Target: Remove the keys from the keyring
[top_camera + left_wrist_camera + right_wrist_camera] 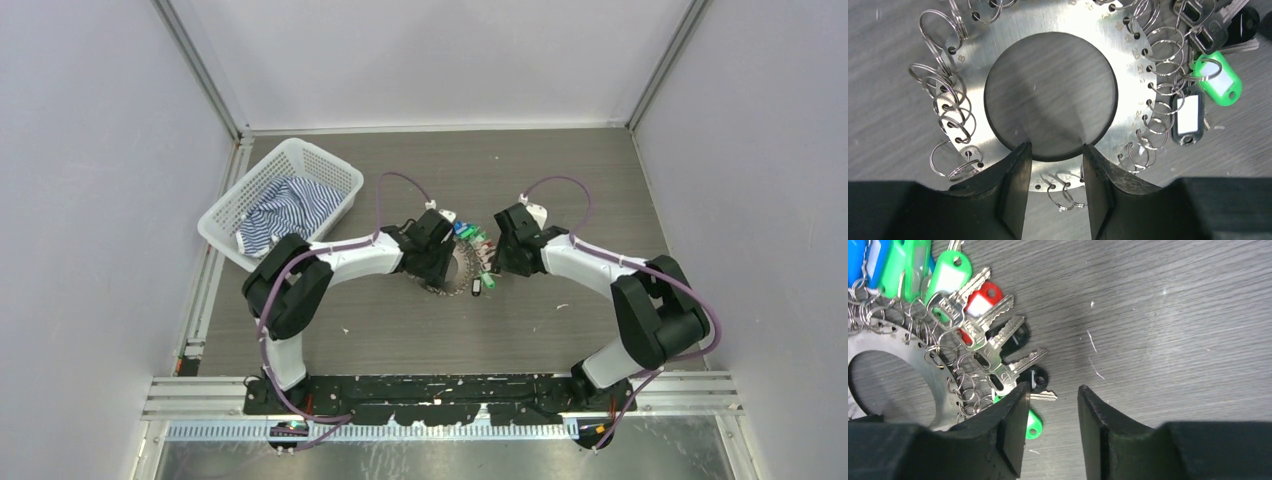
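The keyring (455, 272) is a flat silvery disc with an open centre, lying on the table between my two grippers. Small split rings hang all round its rim (1058, 17). The keys (475, 245), with green, red, blue and black tags, bunch at its far right side (993, 340). My left gripper (1057, 147) stands over the near rim, jaws partly apart, with two empty split rings in the gap. A green tag (1220, 82) and a black tag (1189, 117) lie to its right. My right gripper (1054, 390) is open just right of the keys. Its left finger (1013, 415) covers part of a green tag.
A white mesh basket (230, 215) holding a striped blue and white cloth (285, 210) stands at the back left. Grey walls close in the table on three sides. Bare wood-grain table lies right of the keys (1173, 330).
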